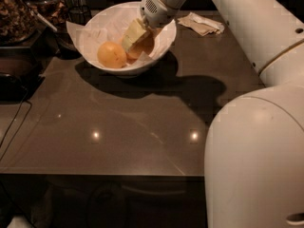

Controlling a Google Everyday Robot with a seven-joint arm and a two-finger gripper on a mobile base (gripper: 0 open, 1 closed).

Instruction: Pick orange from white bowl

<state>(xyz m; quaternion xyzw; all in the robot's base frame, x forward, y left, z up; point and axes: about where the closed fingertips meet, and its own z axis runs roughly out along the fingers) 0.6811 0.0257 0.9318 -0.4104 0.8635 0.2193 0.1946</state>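
Observation:
The white bowl (164, 44), lined with crumpled white paper, stands at the back of the dark table. One orange (112, 54) lies free in the bowl's left front. A second orange (144, 47) lies right of it, partly covered by my gripper. My gripper (133, 35) reaches down into the bowl from the upper right and sits against that second orange. A third fruit is not visible.
A crumpled napkin (202, 23) lies right of the bowl. Jars and dark containers (19, 13) crowd the back left, with a cable (14, 127) along the left edge. My white arm and body (256, 160) fill the right side. The dark tabletop (133, 127) spreads in front.

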